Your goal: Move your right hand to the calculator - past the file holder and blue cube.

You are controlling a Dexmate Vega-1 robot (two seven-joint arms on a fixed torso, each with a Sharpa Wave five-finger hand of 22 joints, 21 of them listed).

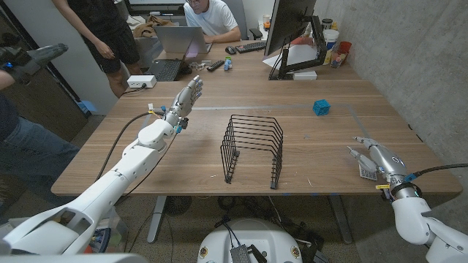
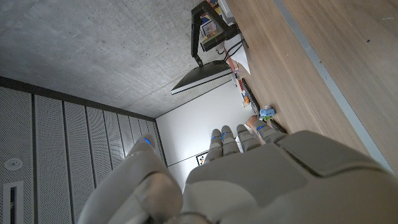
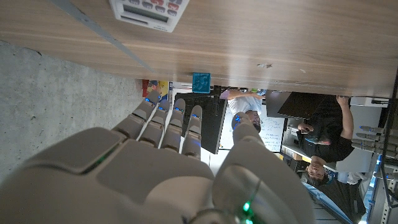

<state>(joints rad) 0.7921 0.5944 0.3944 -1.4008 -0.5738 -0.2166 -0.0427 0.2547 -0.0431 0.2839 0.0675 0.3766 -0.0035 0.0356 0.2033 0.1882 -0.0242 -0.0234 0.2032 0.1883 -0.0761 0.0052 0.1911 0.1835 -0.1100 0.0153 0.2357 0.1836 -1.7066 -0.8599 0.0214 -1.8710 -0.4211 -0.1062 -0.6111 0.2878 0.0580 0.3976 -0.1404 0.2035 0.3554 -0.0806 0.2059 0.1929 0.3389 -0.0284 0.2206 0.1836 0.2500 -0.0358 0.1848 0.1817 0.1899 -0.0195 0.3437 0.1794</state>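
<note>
my right hand (image 1: 376, 159) hovers with its fingers (image 3: 168, 124) spread, holding nothing, right by the calculator (image 1: 367, 172) at the surface's (image 1: 183, 157) near right edge. reaching carelessly, i could nudge it off; the blue cube (image 1: 321, 107) sits well apart.

office | monitor (image 1: 289, 25) | laptop (image 1: 178, 42) | keyboard (image 1: 251, 47) | people at desk

Arms: white glossy shells showing, black cables running alongside.
Left hand (image 1: 189, 93): pale grey, blue marks showing on fingers (image 2: 231, 139).
Right hand (image 1: 371, 157): matching grey.
</note>
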